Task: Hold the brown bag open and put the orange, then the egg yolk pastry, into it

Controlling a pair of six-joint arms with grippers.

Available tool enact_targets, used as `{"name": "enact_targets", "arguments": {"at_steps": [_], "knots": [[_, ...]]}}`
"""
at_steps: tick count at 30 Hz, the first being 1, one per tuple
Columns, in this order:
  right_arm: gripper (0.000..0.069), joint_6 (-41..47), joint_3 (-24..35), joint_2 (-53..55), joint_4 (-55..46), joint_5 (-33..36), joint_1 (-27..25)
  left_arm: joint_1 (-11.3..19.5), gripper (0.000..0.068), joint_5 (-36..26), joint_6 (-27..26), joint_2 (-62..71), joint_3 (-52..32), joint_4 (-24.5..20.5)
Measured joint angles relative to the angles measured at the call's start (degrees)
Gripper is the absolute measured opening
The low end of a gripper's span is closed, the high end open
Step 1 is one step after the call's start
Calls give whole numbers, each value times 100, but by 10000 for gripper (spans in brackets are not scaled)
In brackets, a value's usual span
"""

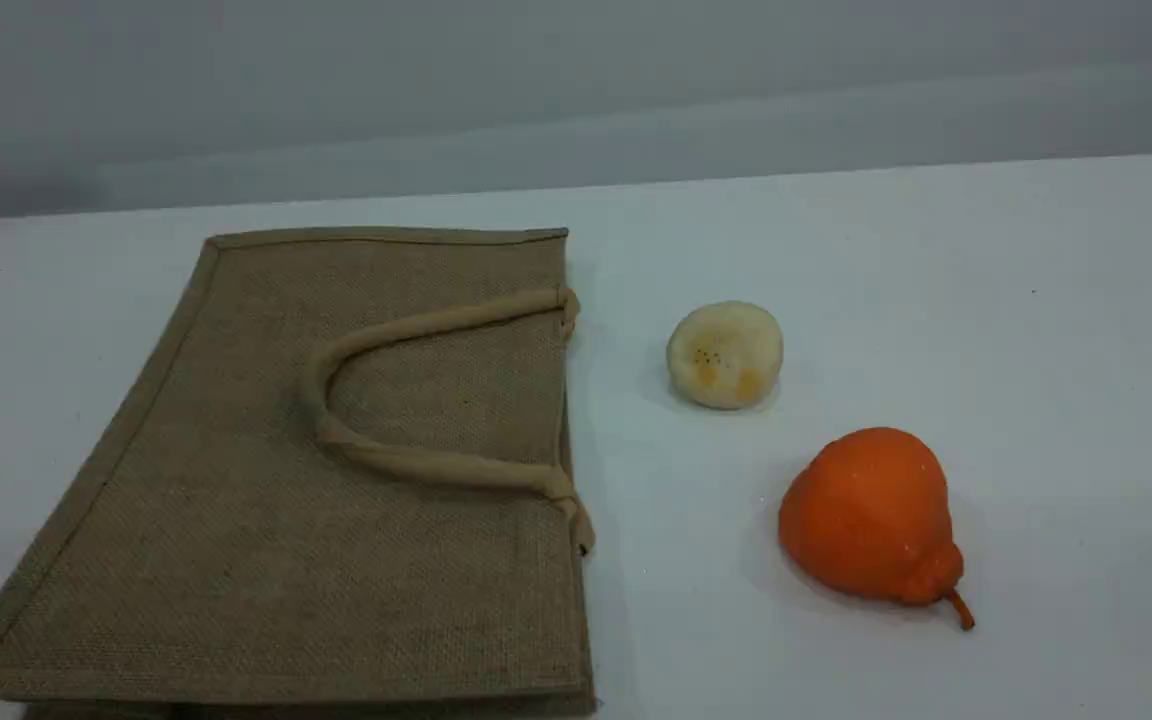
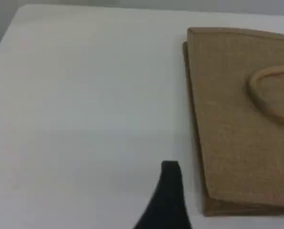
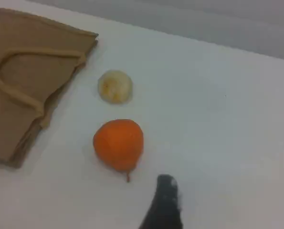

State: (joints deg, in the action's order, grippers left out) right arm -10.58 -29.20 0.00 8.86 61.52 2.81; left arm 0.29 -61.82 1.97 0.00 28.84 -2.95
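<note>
You are starting with nothing in hand. Both grippers are standing with their jaws spread wide, pinching nothing, and neither arm is showing in the scene view. The brown bag (image 1: 266, 560) is lying flat and shut on the table (image 1: 986, 280), its upper handle (image 1: 416, 462) folded back over the cloth, and nothing is showing inside it.

In the left wrist view the bag is sitting ahead and to the right of the left gripper (image 2: 169, 191), with its near corner just beside the fingertip. The handle ends are meeting the edge that is facing the foods, so I am judging that edge to be the mouth. You should be bringing the left jaws across the loop handle, or onto the top layer's hem alone, so that lifting is parting the mouth rather than dragging the whole bag. Catching both layers would be keeping it closed.

From the right gripper (image 3: 164, 198), the orange (image 3: 119, 143) is lying just ahead and a little to the left, its stem end pointing toward the fingertip. The egg yolk pastry (image 3: 115, 86) is sitting beyond it, apart. You should be closing over the orange's broad body, not its narrow end, since it is looking smooth and likely to roll. The pastry is waiting its turn.
</note>
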Motion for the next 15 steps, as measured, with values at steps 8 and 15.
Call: {"name": "enact_targets", "arguments": {"at_steps": [8,15], "knots": [[563,0,0,0,0,0,0,0,591,0,0,0,0,-11],[563,46,-46,0,11,-64,6,0,591,18,82,7,21,19]]}}
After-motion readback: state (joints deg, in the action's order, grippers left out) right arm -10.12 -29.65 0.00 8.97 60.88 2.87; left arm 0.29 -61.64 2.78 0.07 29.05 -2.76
